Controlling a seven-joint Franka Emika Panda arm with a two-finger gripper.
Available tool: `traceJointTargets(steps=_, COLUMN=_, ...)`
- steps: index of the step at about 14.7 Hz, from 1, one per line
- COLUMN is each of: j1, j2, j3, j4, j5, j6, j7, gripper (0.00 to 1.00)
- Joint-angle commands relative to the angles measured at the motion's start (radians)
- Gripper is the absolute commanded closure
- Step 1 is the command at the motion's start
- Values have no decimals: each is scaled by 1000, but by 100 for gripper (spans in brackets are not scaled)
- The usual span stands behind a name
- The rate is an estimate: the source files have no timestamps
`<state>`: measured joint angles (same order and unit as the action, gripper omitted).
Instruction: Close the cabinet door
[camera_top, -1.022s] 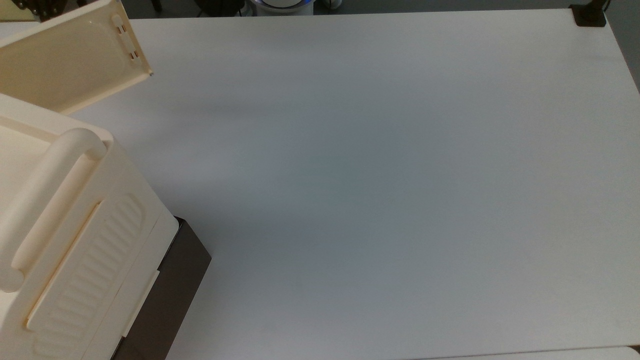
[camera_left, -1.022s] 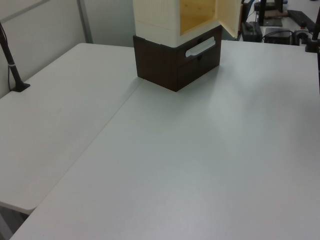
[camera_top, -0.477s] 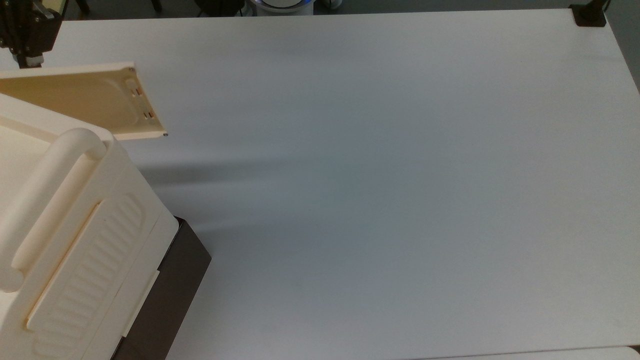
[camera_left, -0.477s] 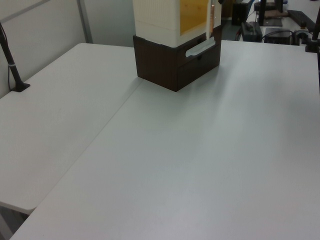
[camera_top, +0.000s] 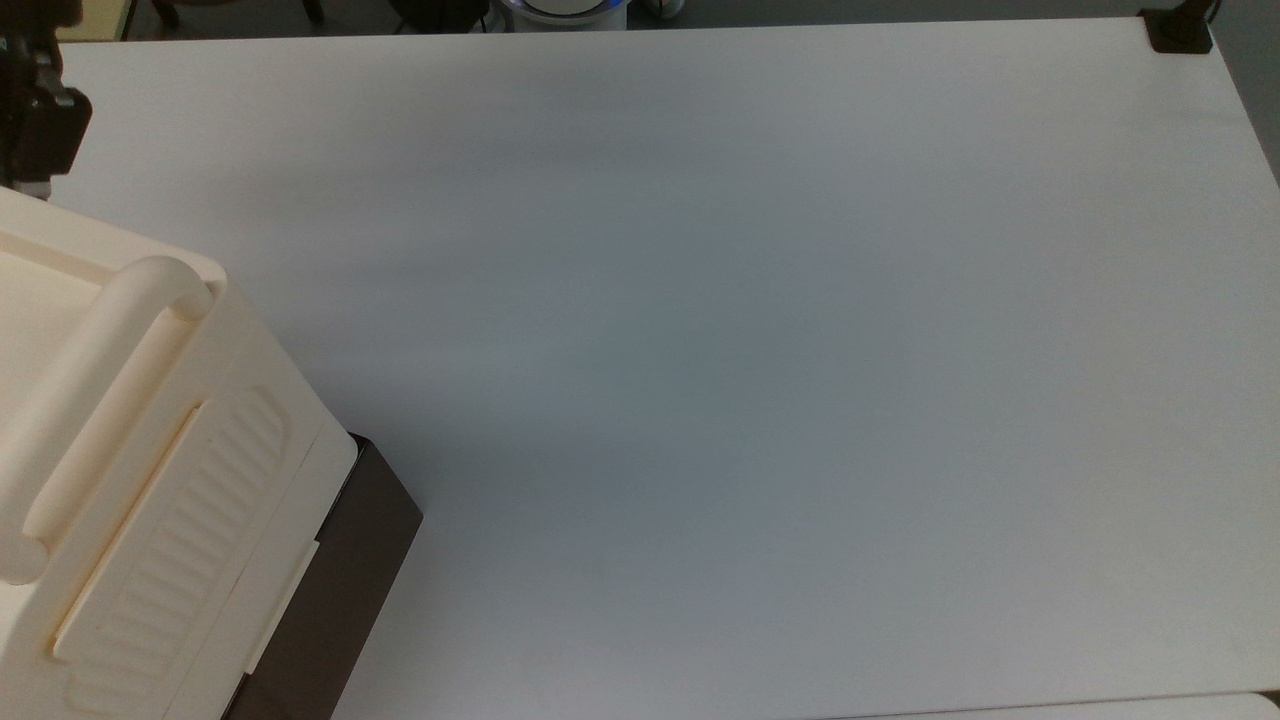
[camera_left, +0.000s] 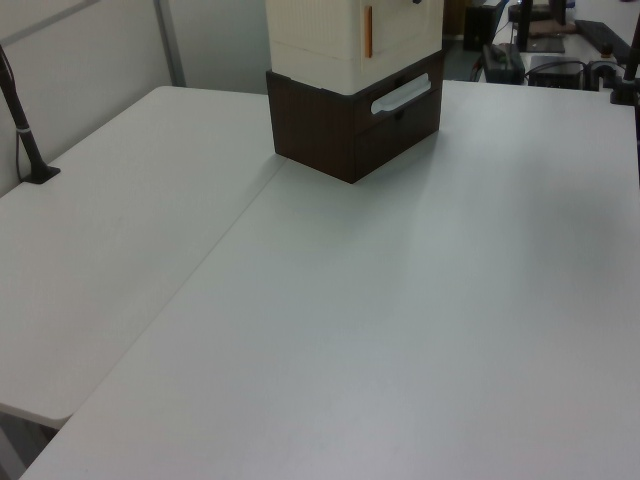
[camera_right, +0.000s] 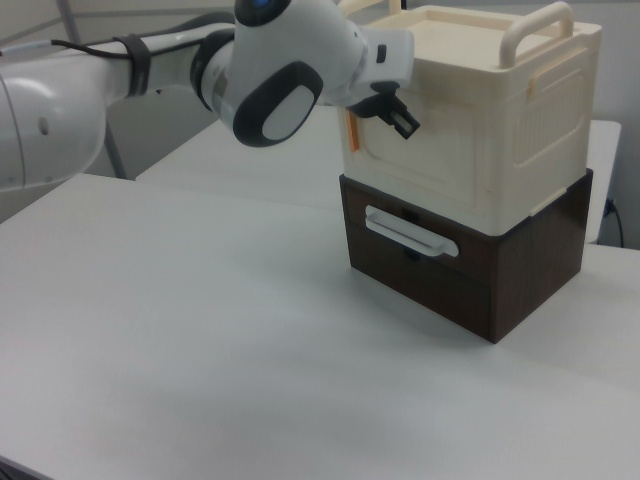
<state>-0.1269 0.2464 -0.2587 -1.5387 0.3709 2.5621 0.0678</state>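
I am watching the gripper (camera_right: 398, 118) in the right view, where it is hanging at the end of the white arm (camera_right: 285, 70) right up against the upper part of the cabinet door (camera_right: 440, 170), near the door's edge on the right view's left. It looks to be touching the panel or just off it. It is clenched shut, and nothing is showing in its grasp. In the top view the same dark gripper body (camera_top: 38, 125) is sitting just beyond the far corner of the cabinet (camera_top: 150, 450), at the top view's upper left. The relation I am steering by is this: the door is lying directly ahead of the gripper, between it and the cabinet's inside, so any further push would be going straight into the panel, toward the right view's upper right. The door is standing upright and looking flush with the cream box, facing the right view's lower left and facing the left view's right (camera_left: 405, 40). It is reading about as broad as tall, so I am not naming a long axis with any confidence. A thin orange strip (camera_right: 352, 130) is running vertically along its edge nearest the gripper. Below it the dark brown base (camera_right: 520, 270) with its white drawer pull (camera_right: 410, 232) is resting on the white table (camera_right: 200, 330). I am judging the door closed, or very nearly so.
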Motion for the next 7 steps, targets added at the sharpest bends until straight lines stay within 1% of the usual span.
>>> traceJointTargets(steps=1, j1=-2, j2=8, j3=15, j4=5, j5=19, j6=29, j7=23, gripper=100)
traceJointTargets(steps=4, j1=4, j2=1, j3=18, j4=-6, j5=7, j6=26, j7=12, gripper=100)
traceJointTargets(steps=5, j1=7, j2=-7, j3=28, j4=-17, j5=6, j6=15, j7=10, gripper=100)
traceJointTargets(steps=6, j1=7, j2=-22, j3=50, j4=-36, j5=3, j6=-11, j7=10, gripper=100)
traceJointTargets(steps=7, j1=7, j2=-42, j3=58, j4=-50, j5=-13, j6=-75, j7=9, gripper=100)
